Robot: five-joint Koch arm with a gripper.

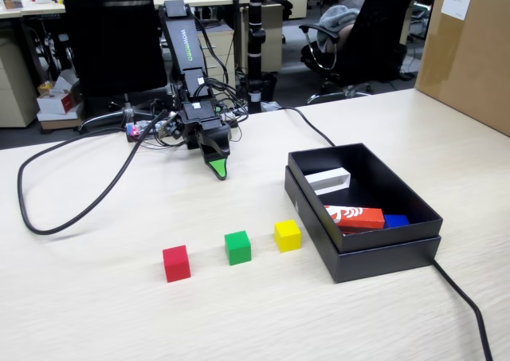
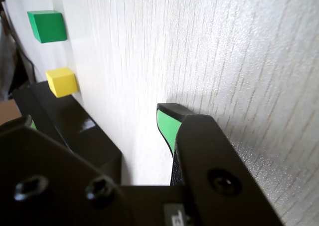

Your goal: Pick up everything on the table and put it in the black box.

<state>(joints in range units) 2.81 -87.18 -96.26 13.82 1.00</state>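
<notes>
Three small cubes lie in a row on the light wood table [image 1: 111,313]: red cube [image 1: 176,263], green cube [image 1: 237,247], yellow cube [image 1: 288,235]. The black box [image 1: 374,253] stands just right of the yellow one. My gripper [image 1: 217,168] hangs near the table at the back, well behind the cubes, open and empty. In the wrist view the gripper [image 2: 97,118] shows one green-padded fingertip [image 2: 166,123] on the right, the other jaw far left, the black box's corner and some bare table between. That view also shows the green cube [image 2: 47,26], yellow cube [image 2: 62,81] and a corner of the black box [image 2: 84,136]. The red cube is outside it.
Inside the box lie a white bar [image 1: 328,179], a red-and-white block [image 1: 355,216] and a blue block [image 1: 396,220]. A brown carton [image 1: 466,50] stands at the right. Black cables loop at the left [image 1: 72,209] and run past the box's front corner [image 1: 466,305].
</notes>
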